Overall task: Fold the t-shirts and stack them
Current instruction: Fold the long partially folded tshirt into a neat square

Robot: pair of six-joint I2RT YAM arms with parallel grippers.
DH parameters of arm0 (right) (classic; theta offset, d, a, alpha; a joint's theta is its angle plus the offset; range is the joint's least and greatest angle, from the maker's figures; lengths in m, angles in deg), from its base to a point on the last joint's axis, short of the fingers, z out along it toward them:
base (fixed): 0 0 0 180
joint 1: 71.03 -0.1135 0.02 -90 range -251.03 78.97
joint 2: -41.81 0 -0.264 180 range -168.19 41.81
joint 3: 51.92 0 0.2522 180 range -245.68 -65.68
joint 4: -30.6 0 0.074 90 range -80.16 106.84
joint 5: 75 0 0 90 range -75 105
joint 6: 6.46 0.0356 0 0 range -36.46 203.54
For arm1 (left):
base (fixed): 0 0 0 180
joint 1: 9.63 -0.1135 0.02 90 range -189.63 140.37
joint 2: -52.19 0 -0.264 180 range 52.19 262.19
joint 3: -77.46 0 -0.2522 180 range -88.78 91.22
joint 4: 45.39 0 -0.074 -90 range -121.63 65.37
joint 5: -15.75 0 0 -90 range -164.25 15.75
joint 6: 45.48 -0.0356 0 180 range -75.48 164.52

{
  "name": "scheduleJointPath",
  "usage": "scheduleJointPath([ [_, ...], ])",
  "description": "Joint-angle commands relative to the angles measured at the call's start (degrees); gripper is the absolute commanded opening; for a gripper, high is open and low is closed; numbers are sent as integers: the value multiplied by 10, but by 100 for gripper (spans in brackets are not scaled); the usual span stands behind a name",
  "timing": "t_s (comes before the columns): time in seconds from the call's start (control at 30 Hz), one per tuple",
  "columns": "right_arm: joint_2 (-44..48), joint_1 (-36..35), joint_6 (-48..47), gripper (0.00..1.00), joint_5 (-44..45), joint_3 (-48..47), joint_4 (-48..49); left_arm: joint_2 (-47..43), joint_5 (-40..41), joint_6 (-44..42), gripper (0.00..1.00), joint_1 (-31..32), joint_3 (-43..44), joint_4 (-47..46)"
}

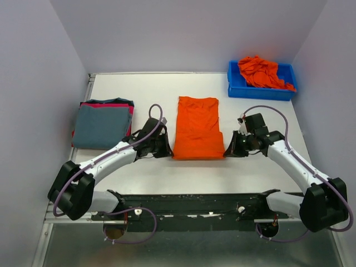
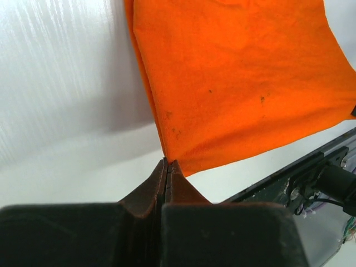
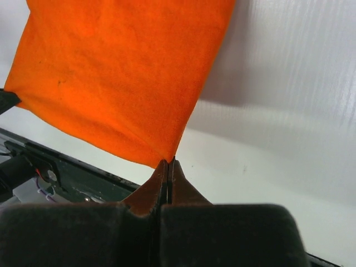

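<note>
Nearest the bases: both arms are reaching inward and low over the table.

- The left gripper is at the near-left corner of the orange t-shirt. Its jaws are pressed together, with the cloth edge running into the tips, so it looks to be pinching the hem.
- The right gripper is mirroring it at the near-right corner, clamped on the cloth the same way.
- A matched pinch on both near corners suggests the near hem, already lifted, is about to be carried toward the collar, halving the shirt.

Middle: the orange t-shirt is a long narrow panel, sides already turned in, its far part lying flat and its near end held up between the two grippers.

Left, slightly farther: the grey-blue t-shirt is sitting folded on the red-pink t-shirt, which is probably where the finished pile is forming.

Far right: crumpled orange t-shirts are waiting in the blue bin.
</note>
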Motion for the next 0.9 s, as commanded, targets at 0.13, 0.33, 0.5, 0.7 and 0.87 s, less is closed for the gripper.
scheduleJointPath([
  [0.13, -60, 7, -3, 1, 83, -117, -42, 14, -4, -17, 0, -47, 112, 42],
  [0.33, -184, 38, 4, 1, 82, -250, -42, 96, -7, -16, 0, -97, 216, 8],
  [0.5, -288, 65, 16, 1, 77, -360, -47, 184, -12, -3, 0, -125, 298, -23],
  [0.7, -400, 81, 21, 1, 59, -484, -64, 282, 16, -7, 0, -136, 408, -20],
  [0.87, -473, 89, 24, 1, 54, -567, -74, 344, 30, -14, 0, -146, 492, -4],
])
